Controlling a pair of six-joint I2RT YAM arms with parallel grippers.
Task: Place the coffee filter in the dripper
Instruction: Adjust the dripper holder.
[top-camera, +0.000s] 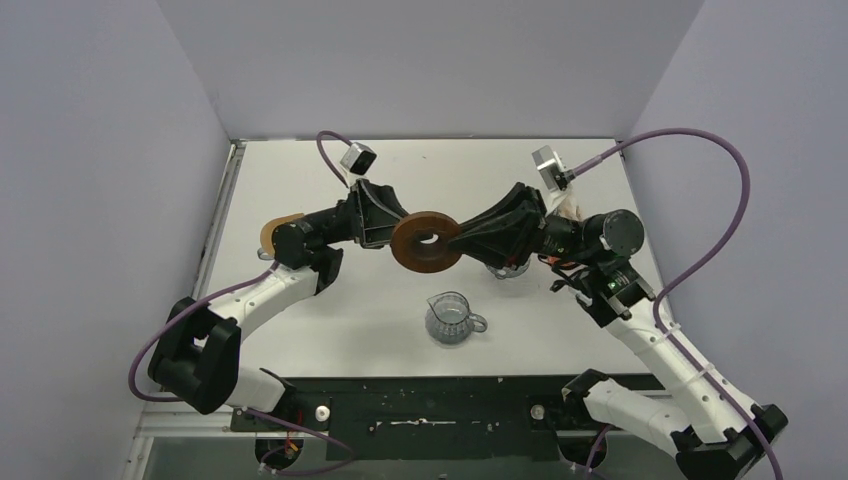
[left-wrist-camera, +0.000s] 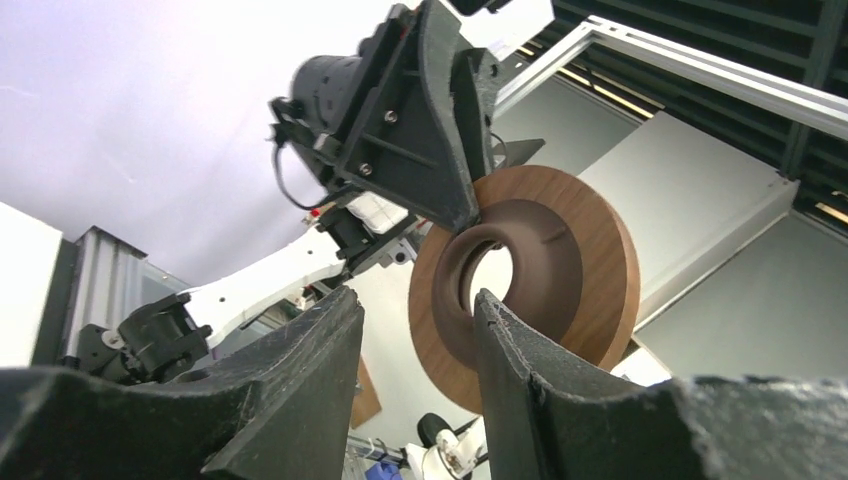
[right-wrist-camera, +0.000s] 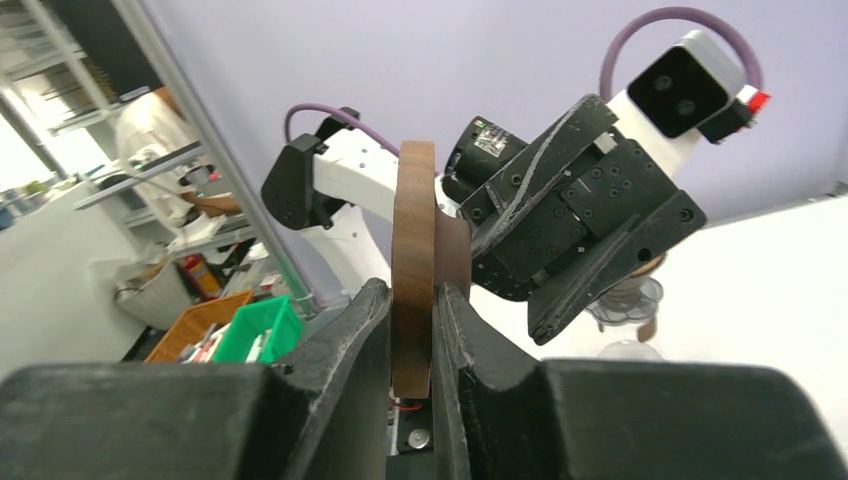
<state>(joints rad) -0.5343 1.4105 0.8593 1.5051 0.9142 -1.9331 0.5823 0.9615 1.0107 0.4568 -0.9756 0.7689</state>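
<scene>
White tabletop (top-camera: 450, 170) below: right gripper (right-wrist-camera: 412, 300) clamps smooth wooden ring (top-camera: 420, 264); left gripper (left-wrist-camera: 415, 300) jaws apart.

Smooth matt wooden ring (left-wrist-camera: 600, 250), rough black plastic fingers (left-wrist-camera: 300, 390).

Walnut-brown ring (top-camera: 426, 241) (darker round its hole), white table (top-camera: 340, 335), purple cables (top-camera: 747, 195).

white-and-black arms (top-camera: 268, 290), purple cables (top-camera: 747, 195)
</scene>
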